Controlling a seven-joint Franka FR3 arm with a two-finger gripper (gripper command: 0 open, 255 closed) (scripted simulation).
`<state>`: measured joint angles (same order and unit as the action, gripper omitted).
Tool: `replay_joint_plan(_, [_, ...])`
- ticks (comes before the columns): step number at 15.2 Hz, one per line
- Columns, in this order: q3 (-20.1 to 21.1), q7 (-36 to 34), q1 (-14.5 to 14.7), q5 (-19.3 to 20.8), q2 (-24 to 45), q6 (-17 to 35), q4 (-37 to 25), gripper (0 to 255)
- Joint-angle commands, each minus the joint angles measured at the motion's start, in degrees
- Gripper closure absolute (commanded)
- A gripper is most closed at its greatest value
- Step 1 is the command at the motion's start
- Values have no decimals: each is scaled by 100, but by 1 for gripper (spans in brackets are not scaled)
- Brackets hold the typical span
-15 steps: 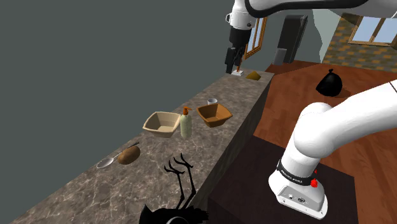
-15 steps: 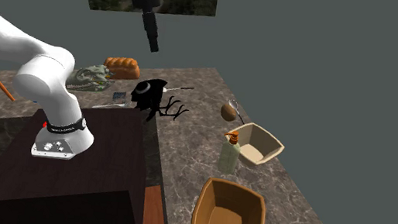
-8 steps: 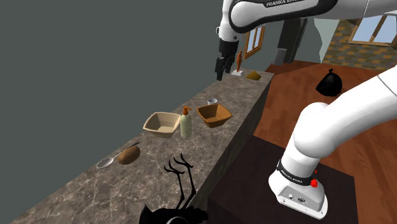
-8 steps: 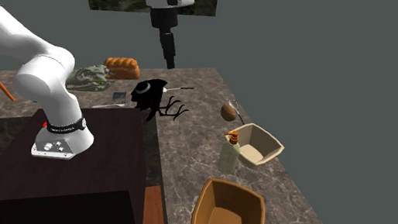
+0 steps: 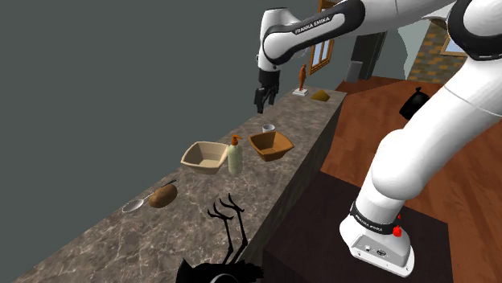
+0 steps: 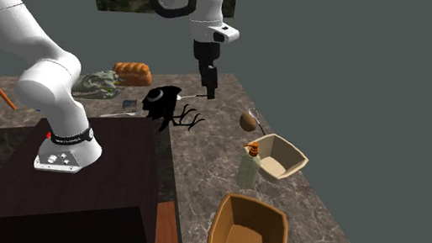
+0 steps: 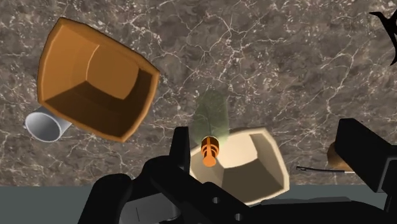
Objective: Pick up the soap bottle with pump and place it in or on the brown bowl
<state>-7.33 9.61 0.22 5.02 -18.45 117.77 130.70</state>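
Brings the gripper (image 5: 263, 98) down and along the counter (image 5: 96, 241) over the last 1 s, away from the far end near the small figurine (image 5: 302, 78) and toward the 2 bowls. Means the approach is under way: no grasp yet, nothing lifted.

Shows the fingers spread apart and empty in the wrist view.

Finds the soap bottle (image 5: 235, 156) upright on the counter, between the beige bowl (image 5: 203, 155) and the brown bowl (image 5: 277, 149), just beside the beige one and a little apart from the brown one. Leaves the brown bowl empty, with a small grey cup (image 5: 268, 127) just beside it.

Puts the gripper well above the bottle, not yet down at its level. From the wrist view, sets the orange pump close to 1 finger, off to that side of the gap and not midway.

Calls, most likely, for a small sideways shift to centre the pump between the 2 fingers, then a straight descent before closing.
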Motion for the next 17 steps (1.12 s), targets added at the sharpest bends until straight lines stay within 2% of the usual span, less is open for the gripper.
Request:
replay_joint_plan(1, [-50,40,12,-73,395,276,-92,0])
replay_joint_plan(9, [-176,322,15,-525,2164,1025,-961,0])
replay_joint_plan(17, [-100,606,-143,-1036,3981,1331,-2301,0])
